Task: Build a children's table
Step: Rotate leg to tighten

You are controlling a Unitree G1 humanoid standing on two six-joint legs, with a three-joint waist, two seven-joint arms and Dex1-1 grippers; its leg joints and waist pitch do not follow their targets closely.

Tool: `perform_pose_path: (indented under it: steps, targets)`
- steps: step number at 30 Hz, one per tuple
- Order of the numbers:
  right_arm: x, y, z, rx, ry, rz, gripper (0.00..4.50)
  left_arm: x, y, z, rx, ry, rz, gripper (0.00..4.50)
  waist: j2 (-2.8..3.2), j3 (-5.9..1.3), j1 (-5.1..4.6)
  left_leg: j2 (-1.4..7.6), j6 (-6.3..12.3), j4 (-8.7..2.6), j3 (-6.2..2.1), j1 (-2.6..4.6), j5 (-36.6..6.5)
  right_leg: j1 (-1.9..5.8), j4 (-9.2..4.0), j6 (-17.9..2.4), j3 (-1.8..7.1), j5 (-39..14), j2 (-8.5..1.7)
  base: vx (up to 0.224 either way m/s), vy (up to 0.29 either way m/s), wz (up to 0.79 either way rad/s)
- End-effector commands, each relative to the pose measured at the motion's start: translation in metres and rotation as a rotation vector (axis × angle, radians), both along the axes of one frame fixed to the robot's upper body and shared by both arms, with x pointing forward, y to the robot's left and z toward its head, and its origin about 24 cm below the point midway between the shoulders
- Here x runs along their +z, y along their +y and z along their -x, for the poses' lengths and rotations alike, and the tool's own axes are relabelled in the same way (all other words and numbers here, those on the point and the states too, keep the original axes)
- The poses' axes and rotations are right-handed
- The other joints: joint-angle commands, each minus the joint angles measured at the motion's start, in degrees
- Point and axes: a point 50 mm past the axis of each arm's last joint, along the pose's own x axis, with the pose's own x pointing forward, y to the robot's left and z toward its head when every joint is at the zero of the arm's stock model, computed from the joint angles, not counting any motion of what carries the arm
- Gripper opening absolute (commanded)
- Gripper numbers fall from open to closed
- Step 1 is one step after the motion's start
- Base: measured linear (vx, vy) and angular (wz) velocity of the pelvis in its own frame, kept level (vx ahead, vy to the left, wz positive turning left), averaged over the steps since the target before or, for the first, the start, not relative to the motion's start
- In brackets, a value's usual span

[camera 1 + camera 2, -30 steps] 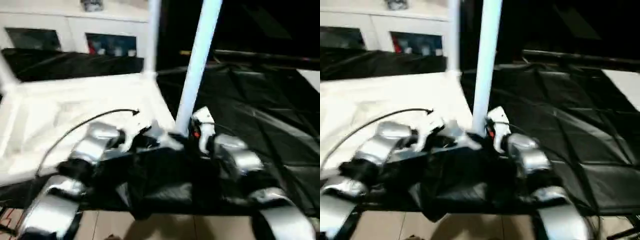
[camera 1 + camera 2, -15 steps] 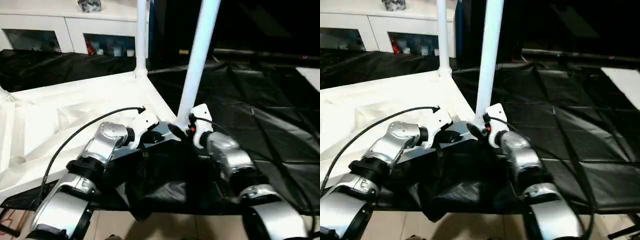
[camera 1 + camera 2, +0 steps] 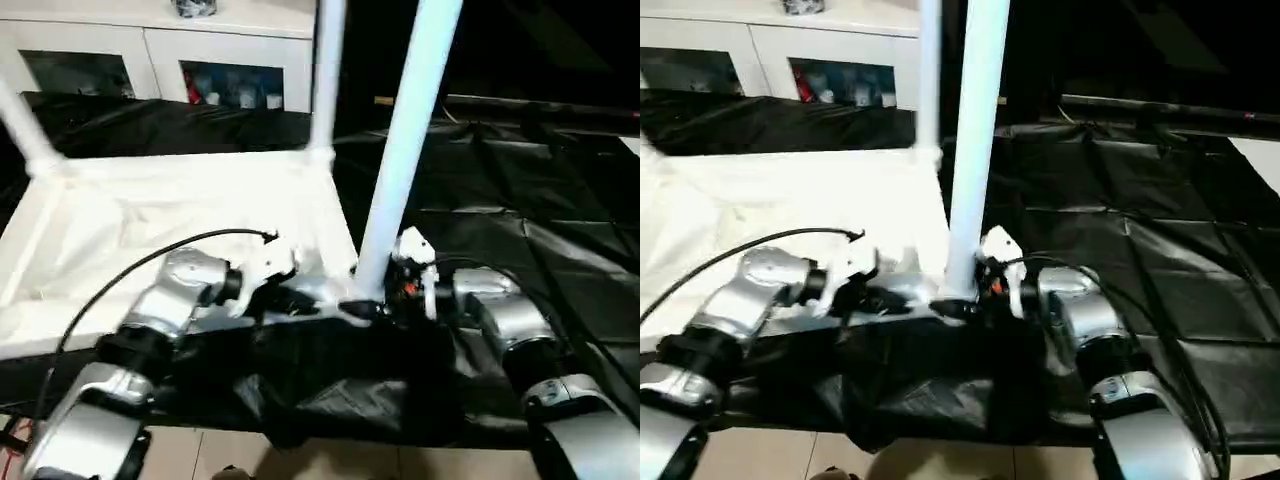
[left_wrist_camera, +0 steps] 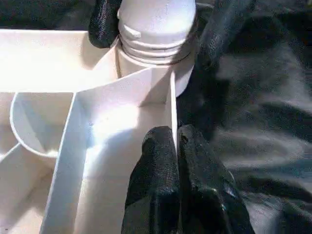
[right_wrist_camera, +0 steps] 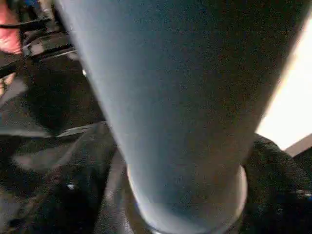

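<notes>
My left hand (image 4: 175,161) was pinched shut on the table top's rib (image 4: 171,105); my right hand (image 3: 385,290) straddled the near leg (image 3: 400,170), grip uncertain. I judged steady bracing and straight twisting best.

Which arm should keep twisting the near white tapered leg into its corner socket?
Right, probably. The right gripper sits at the near white tapered leg base; the left gripper is pinched shut on a white tabletop rib.

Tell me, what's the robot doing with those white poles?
It's building a little table. The white tabletop lies upside down on a black sheet. The left gripper is pinched shut on a rib at the near corner, holding the top steady. The right gripper is around the bottom of the nearest leg, which stands in that corner's socket. Two more legs already stand up.
</notes>
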Motion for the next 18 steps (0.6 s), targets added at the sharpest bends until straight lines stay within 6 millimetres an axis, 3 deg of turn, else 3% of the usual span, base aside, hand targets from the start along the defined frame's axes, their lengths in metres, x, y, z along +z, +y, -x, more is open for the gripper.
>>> perform_pose_path:
  steps: [1, 6, 13, 18]
  targets:
    - [-0.002, 0.007, 0.006, 0.097, 0.025, 0.030, 3.37, 0.000, -0.009, 0.005, -0.072, 0.011, 0.022, 0.00, -0.40, -3.37, 0.18, 0.35, 2.30, -3.65, 0.87, 0.66, -17.0, 2.68, -3.65, -12.7, 1.27, -16.3, -1.90, 0.000, 0.000, 0.00]
    - [-0.001, 0.008, 0.006, 0.103, 0.037, 0.021, 2.96, 0.001, -0.004, 0.004, -0.072, 0.013, 0.012, 0.00, -0.45, -3.37, 0.19, 0.35, 1.46, -3.76, 0.75, 0.64, -17.1, 2.59, -3.69, -12.0, 1.29, -17.4, -1.94, 0.000, 0.000, 0.00]
    - [-0.007, 0.018, 0.010, 0.052, 0.046, -0.025, 2.71, -0.001, -0.009, 0.000, 0.001, -0.014, 0.025, 0.00, -0.42, -3.50, 0.33, 0.30, 1.68, -3.63, 0.82, 0.56, -15.1, 2.75, -3.36, -12.4, 1.32, -13.9, -1.86, 0.000, 0.000, 0.00]
    - [-0.018, 0.029, -0.001, -0.215, 0.039, -0.015, 2.69, -0.005, -0.023, -0.009, 0.155, -0.038, 0.045, 0.00, -0.25, -3.12, -0.32, 0.02, -0.20, -3.98, 0.49, 0.78, -19.3, 2.29, -4.25, -10.3, 1.35, -22.2, -2.06, 0.000, 0.000, 0.00]
